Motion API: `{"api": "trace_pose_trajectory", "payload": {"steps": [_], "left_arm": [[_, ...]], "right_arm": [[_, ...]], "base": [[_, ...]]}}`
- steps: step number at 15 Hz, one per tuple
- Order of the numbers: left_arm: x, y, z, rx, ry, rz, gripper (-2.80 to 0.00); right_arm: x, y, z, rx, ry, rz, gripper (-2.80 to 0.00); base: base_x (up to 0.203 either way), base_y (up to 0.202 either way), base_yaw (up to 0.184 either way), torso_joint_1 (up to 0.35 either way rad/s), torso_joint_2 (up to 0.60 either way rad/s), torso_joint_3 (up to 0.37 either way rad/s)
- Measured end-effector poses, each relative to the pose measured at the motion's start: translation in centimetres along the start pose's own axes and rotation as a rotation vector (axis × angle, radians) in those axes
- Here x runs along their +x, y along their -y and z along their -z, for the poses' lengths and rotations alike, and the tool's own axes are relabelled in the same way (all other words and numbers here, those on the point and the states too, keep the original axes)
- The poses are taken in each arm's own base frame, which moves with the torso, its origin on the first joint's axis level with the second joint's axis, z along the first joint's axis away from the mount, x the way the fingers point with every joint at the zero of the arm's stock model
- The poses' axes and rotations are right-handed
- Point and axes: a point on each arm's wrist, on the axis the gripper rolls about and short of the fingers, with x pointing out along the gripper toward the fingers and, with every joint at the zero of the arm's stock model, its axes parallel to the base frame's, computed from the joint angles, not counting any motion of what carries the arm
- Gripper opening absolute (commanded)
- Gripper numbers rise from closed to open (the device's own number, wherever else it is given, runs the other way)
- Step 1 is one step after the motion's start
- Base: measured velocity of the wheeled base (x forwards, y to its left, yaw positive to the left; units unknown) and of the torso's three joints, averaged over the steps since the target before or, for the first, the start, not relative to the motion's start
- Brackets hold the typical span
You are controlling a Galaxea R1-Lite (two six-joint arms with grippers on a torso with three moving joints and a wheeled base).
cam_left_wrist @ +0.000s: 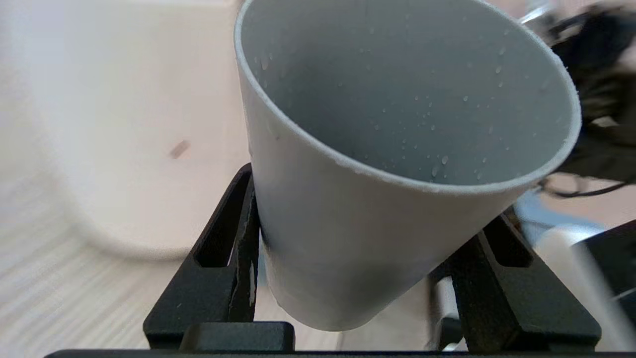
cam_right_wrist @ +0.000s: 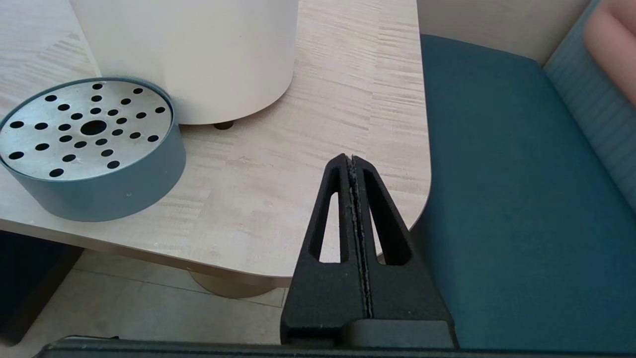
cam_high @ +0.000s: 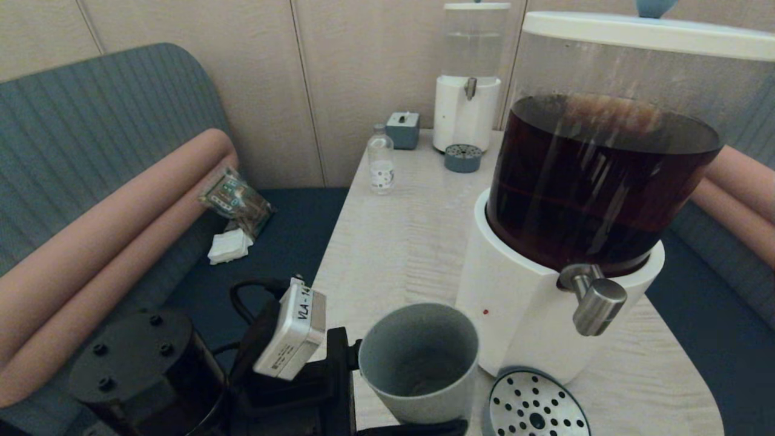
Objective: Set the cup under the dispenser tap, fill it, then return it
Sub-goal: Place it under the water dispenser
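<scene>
The grey cup (cam_high: pixel 418 363) hangs tilted at the table's near edge, just left of the round perforated drip tray (cam_high: pixel 536 406). My left gripper (cam_high: pixel 405 396) is shut on the cup. In the left wrist view its black fingers (cam_left_wrist: pixel 238 233) press both sides of the cup (cam_left_wrist: pixel 372 228), which has droplets on its inner wall. The steel tap (cam_high: pixel 596 297) juts from the white base of the big dispenser (cam_high: pixel 599 169) with dark brown liquid, up and to the right of the cup. My right gripper (cam_right_wrist: pixel 352 160) is shut and empty over the table's near right corner, beside the drip tray (cam_right_wrist: pixel 89 144).
At the back of the table (cam_high: pixel 412 230) stand a smaller clear-liquid dispenser (cam_high: pixel 467 79), its small drip tray (cam_high: pixel 463 158), a grey box (cam_high: pixel 402 129) and a small clear bottle (cam_high: pixel 381 160). A packet (cam_high: pixel 236 200) and a tissue (cam_high: pixel 229 247) lie on the left sofa seat.
</scene>
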Motion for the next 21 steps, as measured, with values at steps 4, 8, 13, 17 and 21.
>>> {"api": "trace_pose_trajectory", "payload": {"steps": [4,8,13,17,21], "left_arm": [[1.7,0.1,0.3,0.002,0.003,0.042,-2.8],[3.9,-1.2,1.7,-0.012,-0.02,0.05,-2.8],[7.4,-2.3,3.6,-0.023,-0.03,0.079,-2.8],[9.4,-2.9,5.4,-0.035,-0.048,0.09,-2.8],[10.4,-3.3,6.6,-0.046,-0.06,0.096,-2.8]], "right_arm": [[0.0,0.0,0.0,0.0,0.0,0.0,-2.8],[0.0,0.0,0.0,0.0,0.0,0.0,-2.8],[0.0,0.0,0.0,0.0,0.0,0.0,-2.8],[0.0,0.0,0.0,0.0,0.0,0.0,-2.8],[0.0,0.0,0.0,0.0,0.0,0.0,-2.8]], "base": [[0.0,0.0,0.0,0.0,0.0,0.0],[0.0,0.0,0.0,0.0,0.0,0.0],[0.0,0.0,0.0,0.0,0.0,0.0],[0.0,0.0,0.0,0.0,0.0,0.0],[0.0,0.0,0.0,0.0,0.0,0.0]]}}
